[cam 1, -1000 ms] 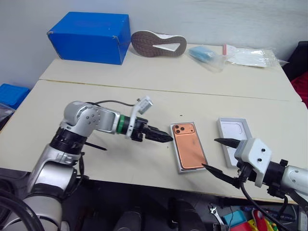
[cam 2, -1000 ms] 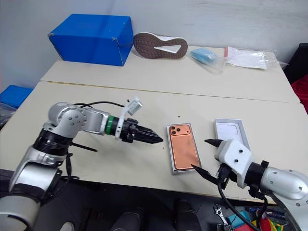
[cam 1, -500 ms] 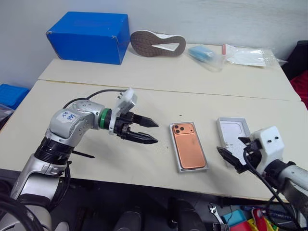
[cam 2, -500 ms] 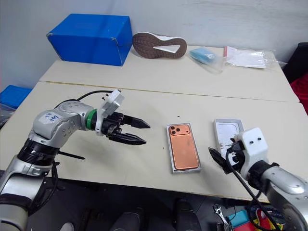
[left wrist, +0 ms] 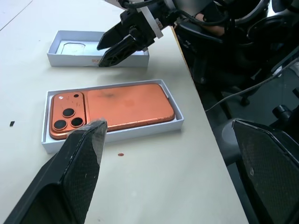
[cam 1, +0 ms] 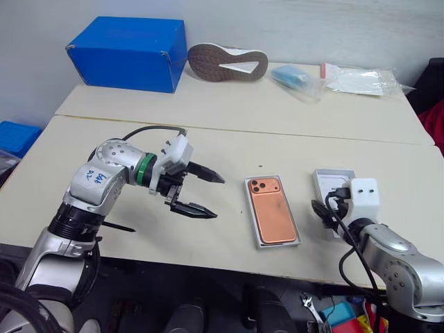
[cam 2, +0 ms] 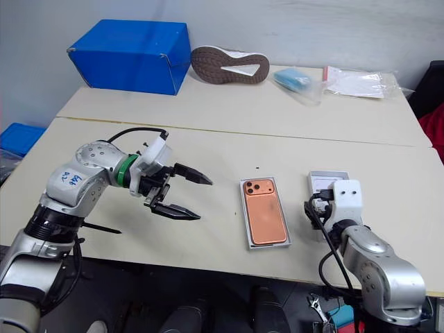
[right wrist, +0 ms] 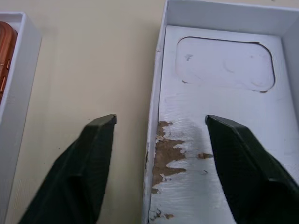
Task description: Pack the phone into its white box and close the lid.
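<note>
On table | orange phone [cam 1: 271, 212] face-down in white box [cam 1: 258, 237] | lid [right wrist: 219, 154] torn

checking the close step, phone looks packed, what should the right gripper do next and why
Probably ease the right gripper down and shut it on the left wall of the lid. The phone already lies in the white box, the lid lies open side up beside it, and one finger is outside that wall, the other inside.

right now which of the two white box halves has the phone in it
The white box in the middle, between the two grippers: the orange phone lies in it. The lid, at the right gripper, is empty, hollow side up.
</note>
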`<state>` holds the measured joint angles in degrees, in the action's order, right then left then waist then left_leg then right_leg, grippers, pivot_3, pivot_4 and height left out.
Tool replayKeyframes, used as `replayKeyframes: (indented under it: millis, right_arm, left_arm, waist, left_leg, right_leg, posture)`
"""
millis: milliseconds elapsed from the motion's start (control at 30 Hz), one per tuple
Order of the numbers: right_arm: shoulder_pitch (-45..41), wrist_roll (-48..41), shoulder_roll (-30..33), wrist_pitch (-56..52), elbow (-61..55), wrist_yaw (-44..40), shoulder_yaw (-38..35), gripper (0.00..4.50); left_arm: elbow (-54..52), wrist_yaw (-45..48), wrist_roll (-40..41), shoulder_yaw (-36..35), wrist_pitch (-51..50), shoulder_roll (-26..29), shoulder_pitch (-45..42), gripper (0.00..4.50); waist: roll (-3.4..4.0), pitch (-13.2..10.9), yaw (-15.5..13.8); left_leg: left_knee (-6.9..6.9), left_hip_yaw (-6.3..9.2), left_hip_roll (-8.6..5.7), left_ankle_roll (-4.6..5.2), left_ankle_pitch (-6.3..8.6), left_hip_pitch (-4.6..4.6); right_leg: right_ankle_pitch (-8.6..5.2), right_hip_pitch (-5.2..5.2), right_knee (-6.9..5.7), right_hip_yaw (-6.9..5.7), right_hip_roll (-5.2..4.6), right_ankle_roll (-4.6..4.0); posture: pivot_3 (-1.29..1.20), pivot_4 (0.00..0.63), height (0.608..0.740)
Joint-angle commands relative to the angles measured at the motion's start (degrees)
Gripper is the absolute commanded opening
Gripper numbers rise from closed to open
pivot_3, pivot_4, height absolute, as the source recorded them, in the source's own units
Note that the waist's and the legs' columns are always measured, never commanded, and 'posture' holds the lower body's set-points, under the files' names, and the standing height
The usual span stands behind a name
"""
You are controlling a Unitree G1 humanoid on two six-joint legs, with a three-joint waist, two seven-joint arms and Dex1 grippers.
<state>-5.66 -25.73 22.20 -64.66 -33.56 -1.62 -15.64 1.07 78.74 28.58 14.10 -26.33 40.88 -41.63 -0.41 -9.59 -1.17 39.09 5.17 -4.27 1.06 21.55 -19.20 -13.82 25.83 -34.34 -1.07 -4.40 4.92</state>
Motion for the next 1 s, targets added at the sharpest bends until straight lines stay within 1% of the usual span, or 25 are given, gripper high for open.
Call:
replayKeyframes:
  millis: [33,200,300,433,500,533,567,600,667,700,733,800,867,1000]
  right_arm:
    - [-1.26,2.08,-0.34,2.07,0.75,0.28,1.16,1.77]
    - [-1.72,1.18,0.67,-0.28,-1.85,-1.62,1.03,0.04]
    - [-2.66,-2.41,1.12,-2.63,-5.4,-4.4,-1.82,0.04]
    - [-5.06,-11.32,-0.74,-9.48,-10.54,-7.8,-6.37,0.04]
    - [-8.72,-23.44,-6.23,-15.66,-12.63,-8.3,-11.11,0.04]
    - [-10.46,-30.6,-9.45,-17.56,-12.4,-6.79,-12.93,0.04]
    - [-11.81,-35.37,-11.63,-19.1,-12.02,-5.4,-14.36,0.04]
    - [-12.42,-41.67,-12.88,-18.42,-10.61,-1.74,-14.51,0.04]
    - [-11.88,-60.12,-13.1,-9.78,-5.93,10.92,-9.36,0.04]
    - [-11.51,-67.47,-11.84,-5.6,-4.35,16.24,-6.64,0.04]
    - [-11.59,-73.52,-11.32,-1.54,-2.77,20.86,-3.1,0.04]
    - [-11.52,-82.91,-10.12,5.57,-0.34,27.9,3.67,0.04]
    - [-10.56,-86.83,-9.93,10.5,1.22,31.02,8.01,0.04]
    - [-7.74,-87.27,-10.72,15.92,4.54,31.32,12.56,0.04]
  left_arm:
    - [-1.14,0.09,-1.36,-1.91,1.62,0.56,1.2,4.5]
    - [-2.56,-0.63,-2.07,-2.95,1.65,0.73,2.96,4.5]
    - [-2.96,-1.48,-2.76,-3.44,1.77,0.77,3.97,4.5]
    - [-2.83,-1.64,-3.5,-3.59,1.85,1.02,5.12,4.5]
    - [-2.39,-1.81,-4.57,-3.44,2.42,1.34,5.78,4.5]
    - [-2.14,-1.72,-5.02,-3.37,2.66,1.5,5.97,4.5]
    - [-1.99,-1.62,-5.33,-3.35,2.76,1.54,6.04,4.5]
    - [-1.88,-1.45,-5.55,-3.35,2.81,1.59,6.05,4.5]
    - [-1.61,-1.18,-6.04,-3.28,2.84,1.72,6.0,4.5]
    - [-1.53,-1.12,-6.23,-3.26,2.86,1.72,5.97,4.5]
    - [-1.45,-1.14,-6.45,-3.26,2.86,1.72,5.94,4.5]
    - [-1.32,-1.15,-6.83,-3.38,2.93,1.76,5.97,4.5]
    - [-1.27,-1.23,-7.16,-3.51,3.06,1.86,6.14,4.5]
    - [-1.74,-1.26,-7.45,-4.05,2.95,2.53,6.66,4.5]
  waist:
    - [0.01,0.0,-0.03]
    - [0.02,-0.01,-0.06]
    - [0.03,-0.02,-0.08]
    - [0.05,-0.02,-0.04]
    - [0.08,-0.04,0.15]
    - [0.12,-0.07,0.25]
    - [0.13,-0.08,0.35]
    - [0.15,-0.09,0.39]
    - [0.2,-0.12,0.42]
    - [0.2,-0.12,0.32]
    - [0.21,-0.13,0.33]
    - [0.21,-0.13,0.45]
    - [0.21,-0.13,0.6]
    - [0.2,-0.12,1.01]
  left_leg:
    - [0.0,0.0,0.0,0.0,0.0,0.0]
    - [0.0,0.0,0.0,0.02,0.01,-0.04]
    - [0.0,0.0,0.0,0.03,0.01,-0.04]
    - [0.0,0.0,0.01,0.03,0.02,-0.04]
    - [-0.02,0.0,0.04,0.03,0.02,-0.03]
    - [-0.02,0.0,0.07,0.03,0.02,-0.03]
    - [-0.03,0.0,0.08,0.03,0.02,-0.02]
    - [-0.03,0.01,0.09,0.03,0.02,-0.02]
    - [-0.03,0.01,0.06,0.03,0.02,-0.02]
    - [-0.05,0.02,0.05,0.04,0.03,-0.01]
    - [-0.04,0.04,0.02,0.05,0.03,-0.02]
    - [-0.04,0.02,-0.04,0.07,0.02,-0.02]
    - [-0.03,0.02,-0.01,0.07,0.02,-0.02]
    - [-0.04,0.03,0.01,0.07,0.02,-0.03]
  right_leg:
    - [0.0,0.02,-0.02,0.0,0.0,0.0]
    - [0.0,0.05,-0.01,0.0,0.0,0.0]
    - [0.0,0.05,-0.01,0.0,0.0,0.0]
    - [0.0,0.05,-0.02,0.0,0.01,0.0]
    - [0.0,0.06,-0.02,0.0,0.04,0.0]
    - [0.0,0.06,-0.03,0.01,0.06,0.0]
    - [0.0,0.06,-0.05,0.01,0.06,0.0]
    - [0.0,0.06,-0.06,0.01,0.06,0.0]
    - [0.0,0.07,-0.07,0.01,0.03,0.0]
    - [0.0,0.07,-0.06,0.01,0.0,0.0]
    - [0.0,0.06,-0.03,0.01,-0.01,0.0]
    - [0.0,0.05,0.04,0.01,-0.05,0.0]
    - [0.0,0.05,0.03,0.0,-0.03,0.0]
    - [0.0,0.05,0.03,0.0,-0.02,0.0]
  posture:
    - [0.0,0.15,0.74]
    - [0.0,0.15,0.74]
    - [0.0,0.15,0.74]
    - [0.0,0.15,0.74]
    - [0.0,0.15,0.74]
    - [0.0,0.15,0.74]
    - [0.0,0.15,0.74]
    - [0.0,0.15,0.74]
    - [0.0,0.15,0.74]
    - [0.0,0.15,0.74]
    - [0.0,0.15,0.74]
    - [0.0,0.15,0.74]
    - [0.0,0.15,0.74]
    - [0.0,0.15,0.74]
